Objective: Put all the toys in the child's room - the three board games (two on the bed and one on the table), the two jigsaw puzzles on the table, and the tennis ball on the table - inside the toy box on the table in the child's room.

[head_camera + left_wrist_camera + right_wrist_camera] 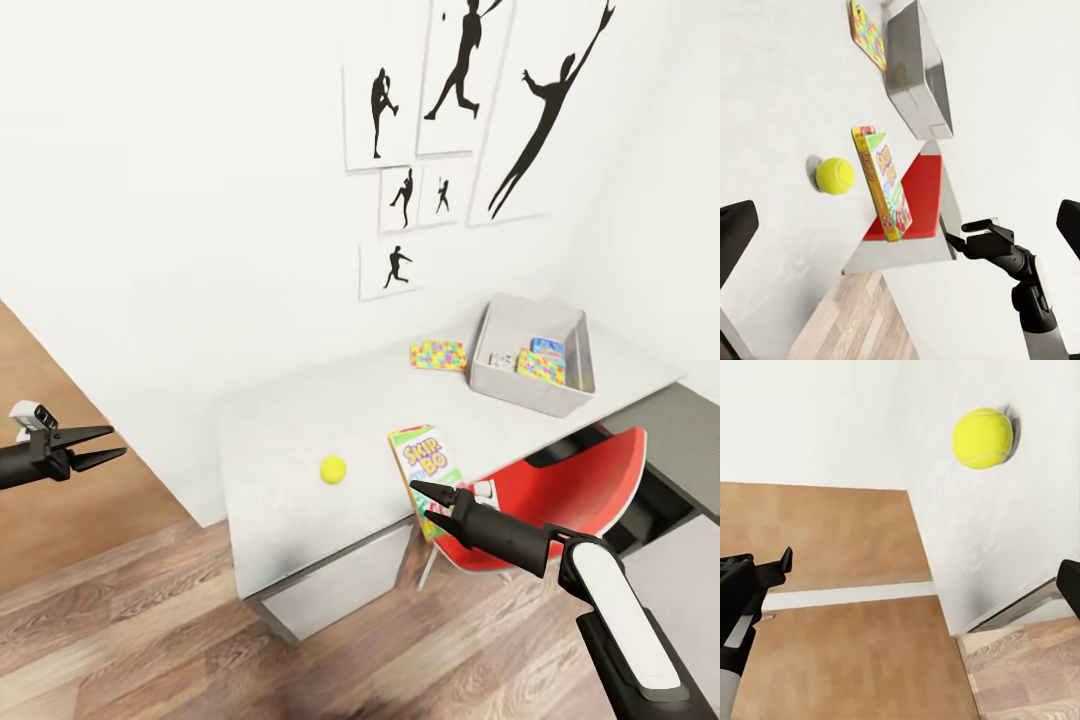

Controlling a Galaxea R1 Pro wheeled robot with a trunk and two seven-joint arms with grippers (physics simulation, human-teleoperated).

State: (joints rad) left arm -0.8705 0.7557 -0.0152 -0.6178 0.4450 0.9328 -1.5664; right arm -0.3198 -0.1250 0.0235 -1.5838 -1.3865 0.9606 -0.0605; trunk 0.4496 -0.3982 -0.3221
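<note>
Head view puts your right gripper (422,503) at the counter's (290,450) near edge, fingers spread and holding nothing, tips just beside the lower end of the SKIP BO board game (424,468) — likely lined up for a pick. The tennis ball (333,469) lies near those fingers, apart from the game; the toy box (490,375), already holding colourful toys, sits well beyond, a jigsaw puzzle (438,354) just beside it. Your left gripper (108,444) hangs released over the wood-plank floor (120,620). White walls carry baseball-player prints (470,110) — a red chair (570,495) tucks under the counter.
</note>
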